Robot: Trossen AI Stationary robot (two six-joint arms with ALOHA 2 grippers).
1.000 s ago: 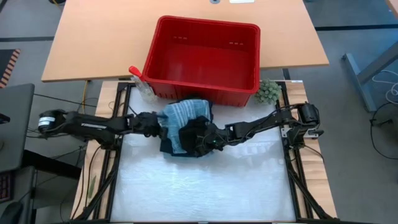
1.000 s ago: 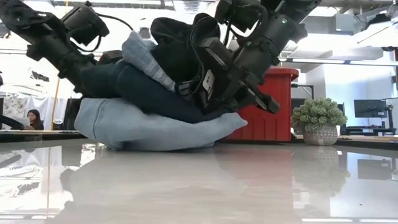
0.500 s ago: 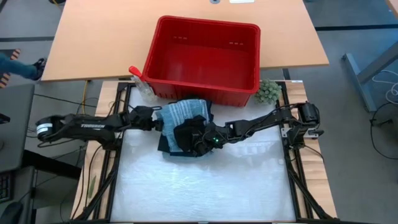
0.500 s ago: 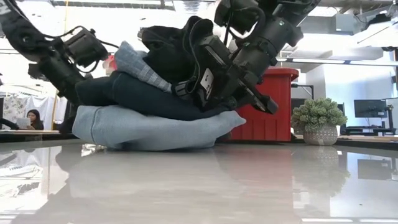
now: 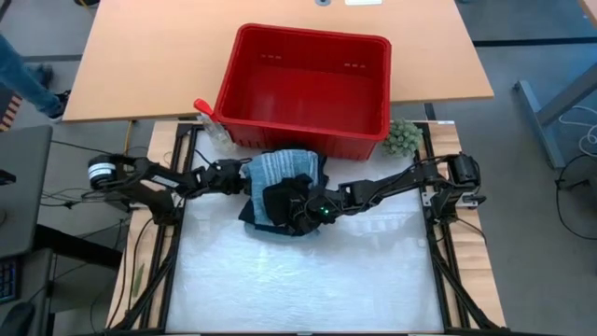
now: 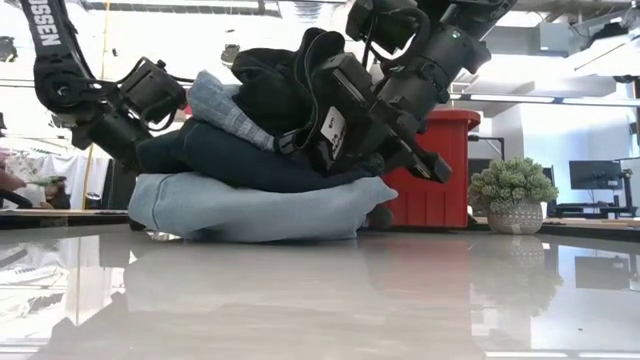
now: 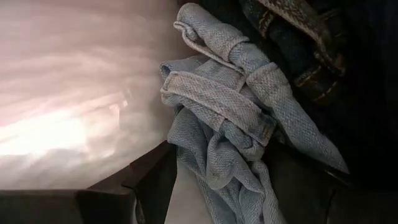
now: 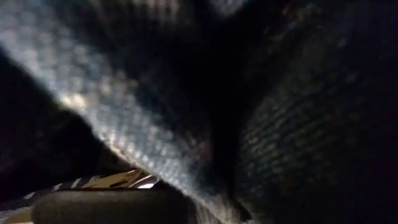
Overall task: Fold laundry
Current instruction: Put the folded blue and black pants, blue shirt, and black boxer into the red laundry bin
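Note:
The laundry lies in a pile at the table's far middle. A light blue garment [image 6: 250, 205] is at the bottom and a dark navy one [image 6: 220, 150] lies on it. A grey-blue striped piece [image 5: 280, 166] and a black garment [image 5: 280, 198] lie on top. My left gripper [image 5: 241, 177] is open at the pile's left side. Its fingers stand on either side of a crumpled light blue edge [image 7: 217, 124]; I cannot tell whether they touch it. My right gripper [image 5: 303, 213] is shut in the black garment at the pile's right. My right gripper is shut on the black garment's right part [image 6: 300, 110], slanting down from the table's right. Cloth bulges around the fingers and hides the place of contact. The garment rests on the pile, bunched up above the gripper.
A red basket [image 5: 298, 126] stands just behind the pile, with a red-capped bottle [image 5: 207, 117] at its left corner. A green potted plant [image 5: 403, 137] sits at the back right. The white table surface [image 5: 298, 280] stretches toward the near edge. A person [image 5: 19, 65] passes at the far left.
My left gripper has sunk along the pile's left side, its arm folding back toward the table's left edge. The navy layer's left end, raised a second ago, has come down onto the light blue garment.

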